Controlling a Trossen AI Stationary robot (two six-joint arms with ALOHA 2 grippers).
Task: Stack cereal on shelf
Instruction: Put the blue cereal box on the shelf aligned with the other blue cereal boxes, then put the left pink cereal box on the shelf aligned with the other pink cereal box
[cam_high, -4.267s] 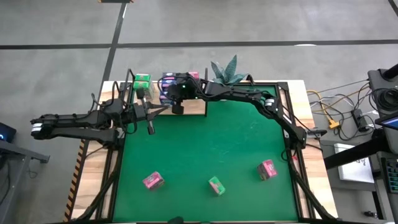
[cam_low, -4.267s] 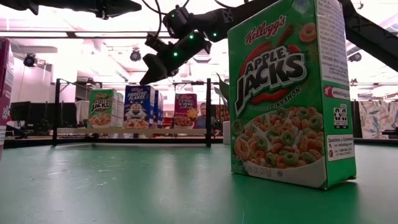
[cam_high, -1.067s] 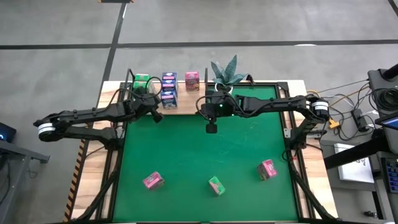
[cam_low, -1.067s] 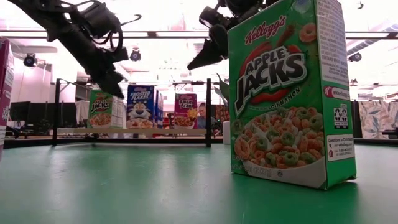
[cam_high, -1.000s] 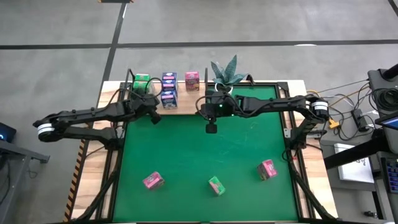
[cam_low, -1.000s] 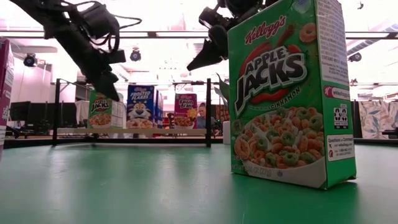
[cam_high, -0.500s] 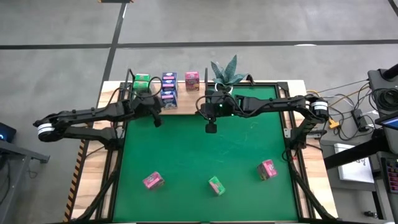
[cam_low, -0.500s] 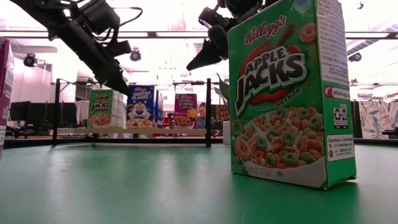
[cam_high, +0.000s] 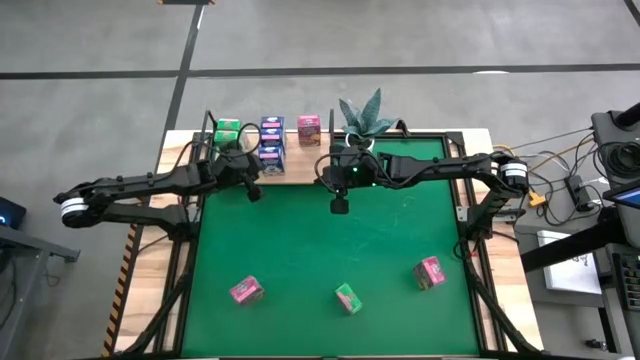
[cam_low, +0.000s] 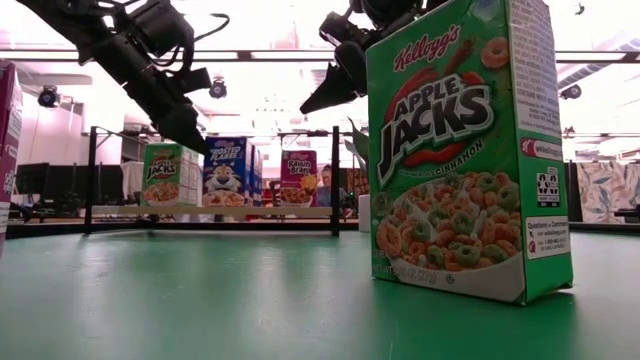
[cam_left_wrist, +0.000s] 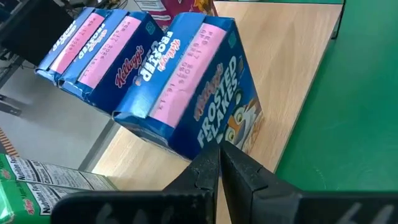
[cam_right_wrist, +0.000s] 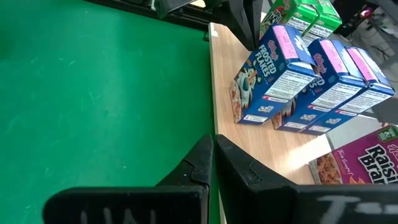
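Observation:
The light-wood shelf (cam_high: 300, 172) stands at the table's far left. On it stand green cereal boxes (cam_high: 228, 132), three blue Frosted Flakes boxes (cam_high: 272, 142) in a row, and a pink box (cam_high: 308, 127). Three more boxes stand on the green felt near the front edge: pink (cam_high: 246, 290), green (cam_high: 348, 297) and pink (cam_high: 429, 271). My left gripper (cam_high: 253, 193) is shut and empty. It hovers just in front of the nearest blue box (cam_left_wrist: 211, 99). My right gripper (cam_high: 340, 207) is shut and empty. It hangs over the felt by the shelf's right end.
A potted plant (cam_high: 365, 113) stands right of the shelf at the far edge. Thin black posts (cam_low: 335, 180) rise at the shelf's ends. The front green box (cam_low: 460, 150) fills the right of the low view. Bare felt (cam_high: 330, 245) lies between the shelf and the front boxes.
My left gripper has come down a good way. It stays shut. The boxes have kept their places.

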